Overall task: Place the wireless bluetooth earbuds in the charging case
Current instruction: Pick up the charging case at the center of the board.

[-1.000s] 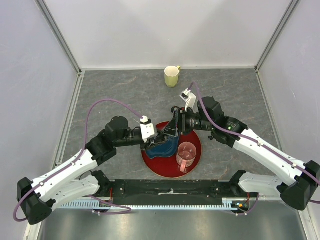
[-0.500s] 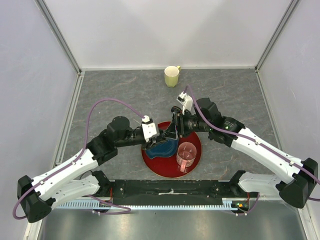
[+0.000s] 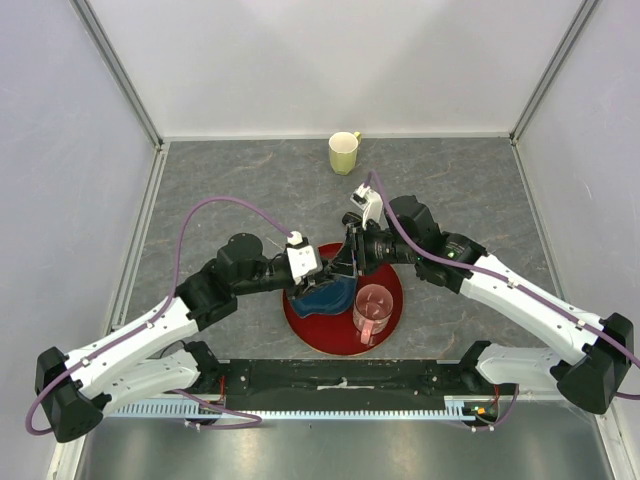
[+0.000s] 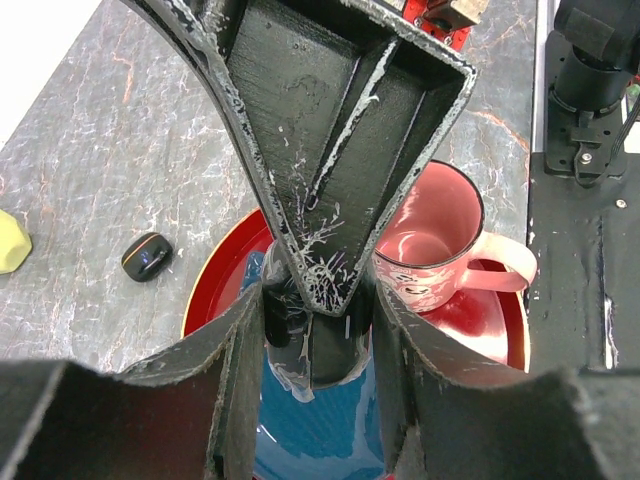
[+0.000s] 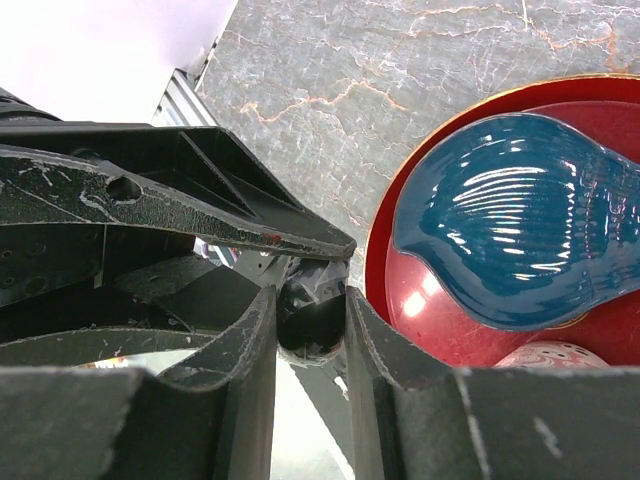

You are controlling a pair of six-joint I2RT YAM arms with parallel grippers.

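Note:
My left gripper (image 4: 318,330) is shut on a black charging case (image 4: 335,352) and holds it above a blue dish (image 4: 320,430). My right gripper (image 5: 311,320) comes in from the opposite side. Its fingers press both flanks of the same glossy case (image 5: 312,325). In the top view both grippers, left (image 3: 325,272) and right (image 3: 348,262), meet over the red plate (image 3: 392,312). A second black case (image 4: 147,256) lies on the grey table beside the plate. I cannot make out any earbuds; a dark lump by the held case is unclear.
A pink mug (image 3: 373,310) stands on the red plate right of the blue dish (image 3: 325,297). A pale yellow cup (image 3: 344,152) stands near the back wall. Grey marbled table top surrounds the plate, and the arms' base rail (image 3: 340,385) runs along the near edge.
My right arm has barely moved. Its jaws have narrowed onto the case. The left gripper has kept its grip and shifted slightly right.

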